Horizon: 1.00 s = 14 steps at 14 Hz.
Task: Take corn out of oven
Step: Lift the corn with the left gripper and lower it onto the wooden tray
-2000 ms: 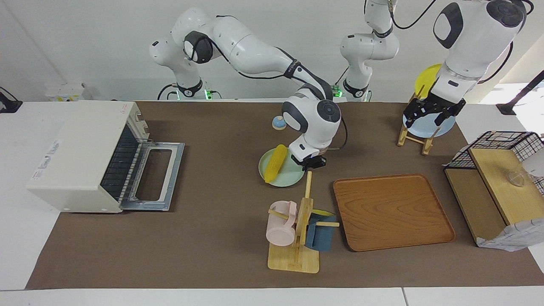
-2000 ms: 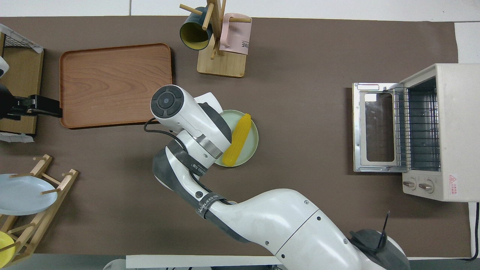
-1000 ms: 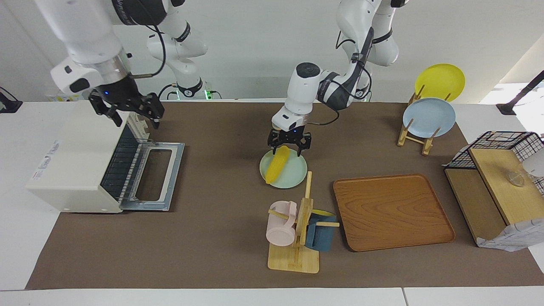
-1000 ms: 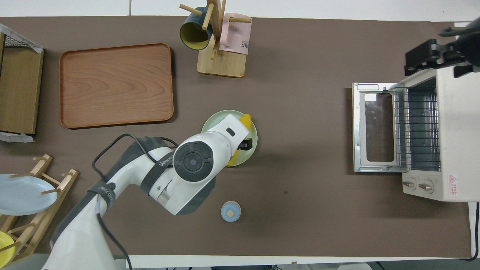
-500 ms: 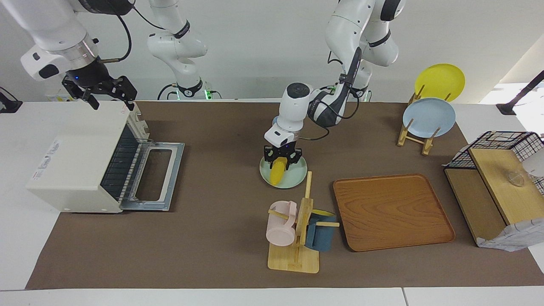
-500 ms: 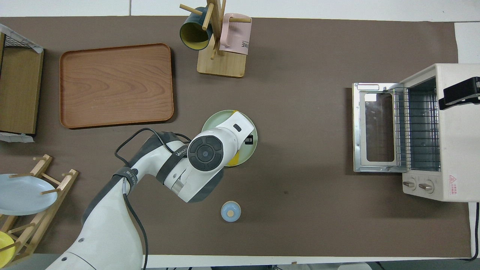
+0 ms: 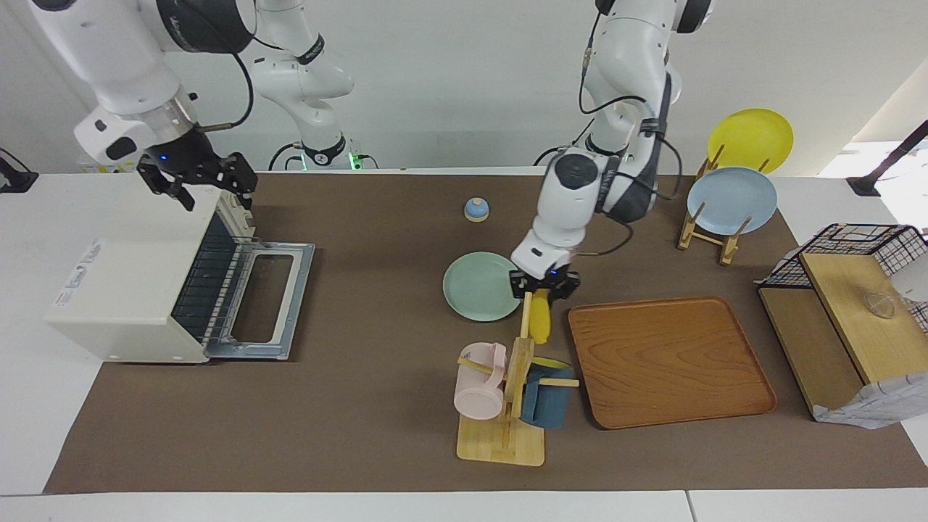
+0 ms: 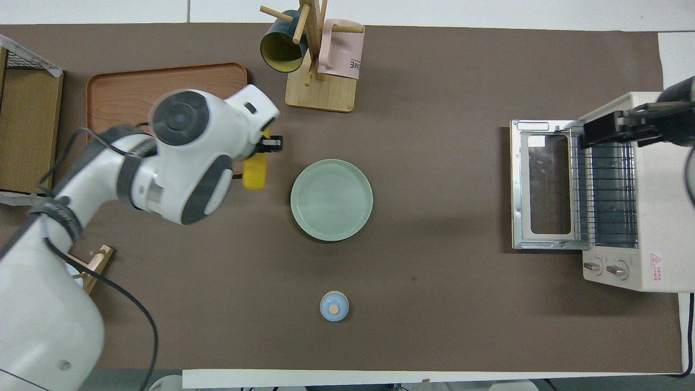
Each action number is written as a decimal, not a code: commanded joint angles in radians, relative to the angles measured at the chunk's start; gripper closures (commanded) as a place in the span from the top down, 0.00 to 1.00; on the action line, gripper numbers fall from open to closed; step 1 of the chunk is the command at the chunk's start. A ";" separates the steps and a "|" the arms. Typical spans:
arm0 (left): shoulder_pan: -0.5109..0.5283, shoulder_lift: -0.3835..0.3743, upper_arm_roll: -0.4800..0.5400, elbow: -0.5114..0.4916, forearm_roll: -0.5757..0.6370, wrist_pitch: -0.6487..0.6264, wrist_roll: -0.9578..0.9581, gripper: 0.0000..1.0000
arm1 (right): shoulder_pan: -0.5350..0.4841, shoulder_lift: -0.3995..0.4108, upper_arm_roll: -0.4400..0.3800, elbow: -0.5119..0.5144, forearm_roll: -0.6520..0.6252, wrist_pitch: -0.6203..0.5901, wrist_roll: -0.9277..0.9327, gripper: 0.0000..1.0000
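- Cream-white boxy toaster oven (image 7: 138, 272), at the right arm's end of the table (image 7: 362, 406): dark glass drop-down door (image 7: 264, 301) lies flat open, wire rack (image 8: 605, 187) bare. No corn inside.
- Right tool (image 7: 197, 177) hangs over the oven's top front edge, fingers spread, gripping nothing. This arm is moving.
- Small blue round knob-topped object (image 7: 476, 209) sits on the table, nearer to the robots than the plate.
- Pale green round plate (image 7: 480, 286) at mid-table, nothing on it.
- Wooden mug tree (image 7: 511, 391) with a pink mug (image 7: 478, 380) and a dark blue mug (image 7: 547, 399), farther from the robots than the plate.
- Left tool (image 7: 542, 288) is clenched around the middle of the bright yellow corn cob (image 7: 539, 320). Cob is held roughly level, off the table, over the strip between the green plate and the brown wooden tray (image 7: 670, 359); in the facing view it sits close by the mug tree's top peg.
- Judgement: corn is already out of the oven; the step in hand is carrying and placing it.
- To do it well: keep the grip firm, since a cob held by the middle may swing or slip; keep the tip clear of the peg; lower until the cob rests flat on a surface, then let go so it does not roll.
- Wooden plate rack (image 7: 707, 235) with a light blue plate (image 7: 731, 199) and a yellow round plate (image 7: 750, 138) at the left arm's end; not involved.
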 commanded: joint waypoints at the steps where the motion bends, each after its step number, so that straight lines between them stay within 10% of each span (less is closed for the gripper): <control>1: 0.150 0.026 -0.013 -0.020 -0.009 0.047 0.221 0.00 | 0.041 0.011 0.003 -0.222 0.027 0.236 0.048 0.22; 2: 0.168 0.062 -0.012 -0.019 -0.007 0.092 0.229 0.00 | 0.054 0.037 0.003 -0.257 0.028 0.304 0.092 0.03; 5: 0.225 0.084 -0.012 -0.022 0.000 0.123 0.276 0.15 | 0.086 0.135 0.002 -0.311 0.028 0.428 0.162 0.00; 7: 0.227 0.084 -0.010 -0.021 -0.001 0.121 0.260 0.98 | 0.089 0.185 0.002 -0.340 0.011 0.472 0.165 0.00; 14: 0.284 -0.193 -0.007 0.044 -0.001 -0.283 0.260 1.00 | 0.086 0.259 0.002 -0.333 -0.310 0.460 0.163 0.00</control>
